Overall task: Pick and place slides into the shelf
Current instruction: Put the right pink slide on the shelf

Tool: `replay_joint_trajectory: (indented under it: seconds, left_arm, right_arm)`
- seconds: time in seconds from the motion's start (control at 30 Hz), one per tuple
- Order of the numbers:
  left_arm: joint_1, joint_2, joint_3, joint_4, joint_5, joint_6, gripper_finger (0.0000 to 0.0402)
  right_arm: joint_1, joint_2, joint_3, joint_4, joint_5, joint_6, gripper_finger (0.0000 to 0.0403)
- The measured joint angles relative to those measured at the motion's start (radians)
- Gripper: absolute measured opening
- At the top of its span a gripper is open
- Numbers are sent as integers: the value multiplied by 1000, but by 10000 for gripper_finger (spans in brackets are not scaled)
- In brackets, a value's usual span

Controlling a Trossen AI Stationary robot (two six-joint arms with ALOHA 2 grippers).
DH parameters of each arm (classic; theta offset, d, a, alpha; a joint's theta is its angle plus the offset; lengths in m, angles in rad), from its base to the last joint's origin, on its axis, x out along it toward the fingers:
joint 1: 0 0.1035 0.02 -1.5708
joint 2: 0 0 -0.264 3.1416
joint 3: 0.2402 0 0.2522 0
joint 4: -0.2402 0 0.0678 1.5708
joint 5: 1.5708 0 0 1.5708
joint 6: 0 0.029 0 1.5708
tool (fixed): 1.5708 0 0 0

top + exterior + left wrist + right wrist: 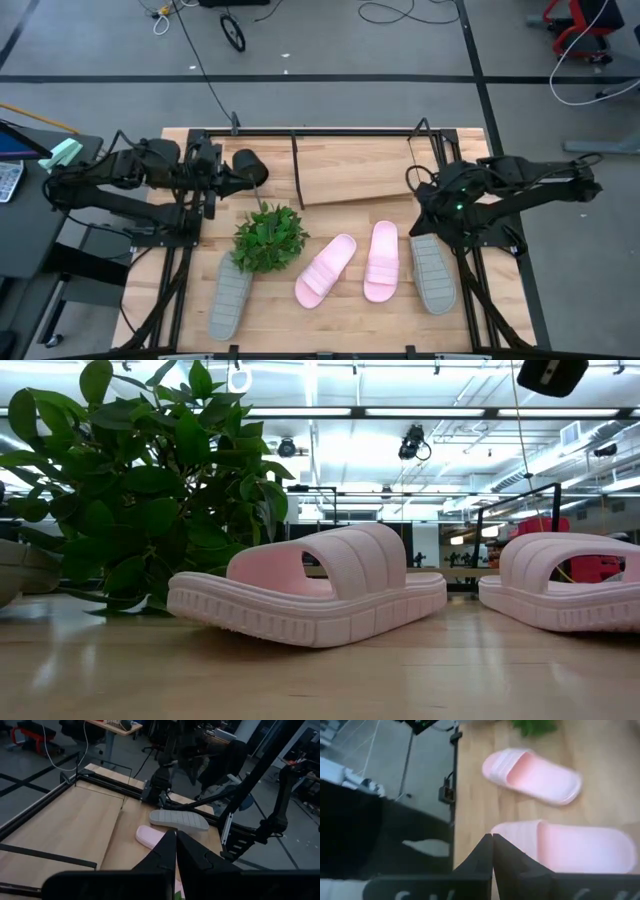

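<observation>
Hovering with fingers clenched empty, the right gripper (420, 212) is sitting nearest a grey slide (432, 273), whose long axis runs toward the table's front. Farther off, the shelf (350, 178) is waiting bare; the left gripper (262, 176), also clenched, is idling beside it.

Two slides are light pink (326, 270) (382, 260), their wide straps ribbed with raised bands and their soles edged in a notched tread, clearest in the low view (310, 596). Two more slides are grey (231, 297) (432, 273), the one just beside the right arm's dark fingers (492, 851) showing fine cross ribbing. The plant (269, 238) is deep green. The shelf (350, 170) pairs a pale wooden board with thin black rods. The table (300, 325) is light, streaked wood.
</observation>
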Motion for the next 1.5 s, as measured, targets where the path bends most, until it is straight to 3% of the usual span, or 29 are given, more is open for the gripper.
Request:
replay_joint_trajectory:
  seconds: [0.27,0.67,0.87,1.1,1.23,1.4,1.5]
  left_arm:
    - [0,0,0,-27,0,30,33]
    - [0,4,-1,-47,0,104,34]
    - [0,4,-1,-138,0,106,36]
    - [0,4,-1,-188,0,106,38]
    - [0,4,-1,-191,0,108,32]
    - [0,4,-1,-191,4,106,28]
    - [0,4,-1,-191,4,122,29]
  right_arm:
    - [0,122,0,-2,-20,-38,39]
    - [0,355,0,-24,-21,-84,150]
    - [2,431,0,-27,-44,-76,203]
    - [57,430,-3,-66,-34,-76,229]
    - [81,407,-27,-67,-33,5,229]
    - [199,359,-32,-71,-36,52,225]
    - [249,344,-32,-73,34,56,225]
